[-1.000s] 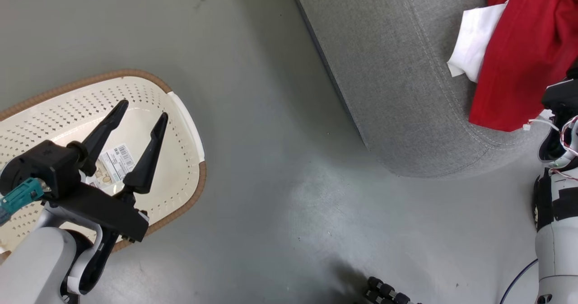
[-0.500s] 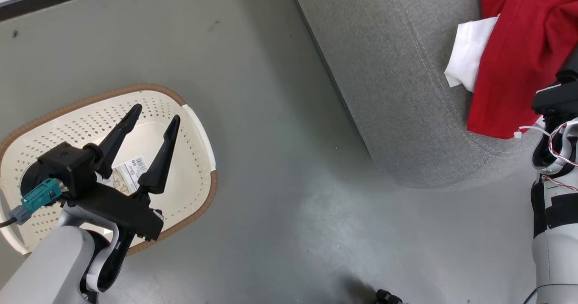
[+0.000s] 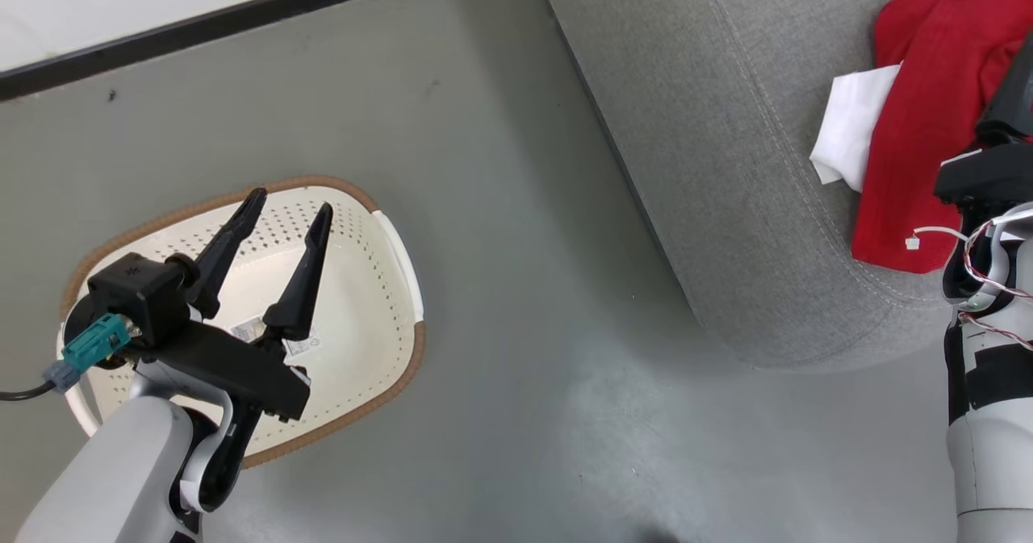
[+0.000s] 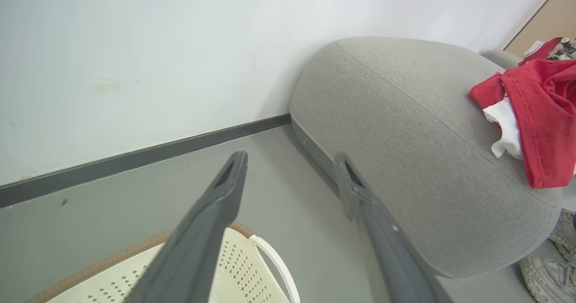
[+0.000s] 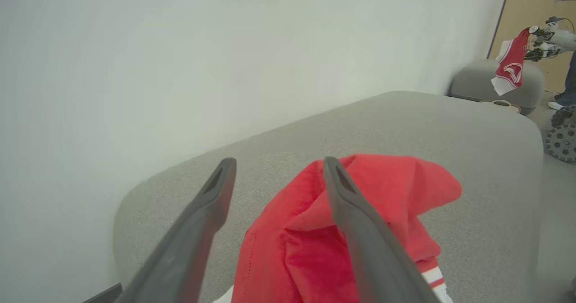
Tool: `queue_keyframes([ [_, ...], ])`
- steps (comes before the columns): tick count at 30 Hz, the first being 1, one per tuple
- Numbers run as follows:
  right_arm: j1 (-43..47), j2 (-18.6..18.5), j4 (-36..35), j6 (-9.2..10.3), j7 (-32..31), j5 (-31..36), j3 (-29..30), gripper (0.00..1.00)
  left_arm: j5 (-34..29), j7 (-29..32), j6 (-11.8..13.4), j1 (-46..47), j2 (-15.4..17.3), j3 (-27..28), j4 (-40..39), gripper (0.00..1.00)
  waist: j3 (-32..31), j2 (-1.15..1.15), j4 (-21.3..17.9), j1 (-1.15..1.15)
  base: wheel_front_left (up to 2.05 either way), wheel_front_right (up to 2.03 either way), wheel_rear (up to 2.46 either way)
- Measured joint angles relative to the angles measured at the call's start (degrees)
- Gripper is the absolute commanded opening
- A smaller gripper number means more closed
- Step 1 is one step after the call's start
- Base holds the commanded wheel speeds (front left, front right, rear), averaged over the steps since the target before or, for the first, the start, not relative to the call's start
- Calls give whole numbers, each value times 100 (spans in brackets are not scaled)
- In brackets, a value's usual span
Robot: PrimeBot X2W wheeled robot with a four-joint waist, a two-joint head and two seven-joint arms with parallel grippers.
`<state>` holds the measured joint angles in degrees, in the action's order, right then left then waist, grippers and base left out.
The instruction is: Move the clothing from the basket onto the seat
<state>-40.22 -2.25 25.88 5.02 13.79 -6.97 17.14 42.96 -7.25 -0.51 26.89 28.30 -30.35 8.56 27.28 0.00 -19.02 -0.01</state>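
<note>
1. Left gripper (image 3: 291, 201): hangs at the lower left of the head view, above the basket (image 3: 355, 285), with both dark fingers spread wide and nothing between them.
2. Same gripper (image 4: 290, 156) in the left wrist view: points toward the grey floor (image 4: 279, 204) and the near edge of the seat (image 4: 396, 114), with the basket's (image 4: 243, 267) perforated wall and brown rim at the bottom edge.
3. Basket: stands on the floor (image 3: 524, 285) at the lower left of the head view, well apart from the seat (image 3: 726, 123), with a label sticker (image 3: 305, 344) showing on its inside bottom.
4. Clothing (image 3: 920, 123): lies in a crumpled red heap on the seat at the upper right of the head view, a white part (image 3: 847, 123) sticking out on its left side.
5. Clothing (image 4: 544, 114) in the left wrist view: sits at the right edge, on top of the seat.
6. Right gripper (image 5: 279, 160): stands wide open above the seat (image 5: 472, 136), clamping nothing.
7. Clothing (image 5: 306, 249) in the right wrist view: lies beneath and just beyond those fingers; cannot tell whether it touches them.
</note>
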Motion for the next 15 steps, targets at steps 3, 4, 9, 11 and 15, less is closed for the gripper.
queue_keyframes([
  [3,3,-15,-13,-27,1,23,-33,100,32,-40,5,5,-54,16,66,100,-70,0,54,0,0,0,0],
  [4,13,-35,-20,-54,18,42,-55,100,34,-66,5,16,-82,30,111,100,-102,0,85,0,0,0,0],
  [9,139,-38,-102,-136,41,87,-218,100,64,-183,8,95,-170,91,333,100,-258,0,259,0,0,0,0],
  [11,141,-44,-97,-209,41,87,-248,100,86,-221,8,94,-224,98,430,100,-325,0,337,0,0,0,0],
  [15,149,-44,-92,-260,42,94,-420,100,91,-344,55,93,-319,144,627,100,-479,0,495,0,0,0,0],
])
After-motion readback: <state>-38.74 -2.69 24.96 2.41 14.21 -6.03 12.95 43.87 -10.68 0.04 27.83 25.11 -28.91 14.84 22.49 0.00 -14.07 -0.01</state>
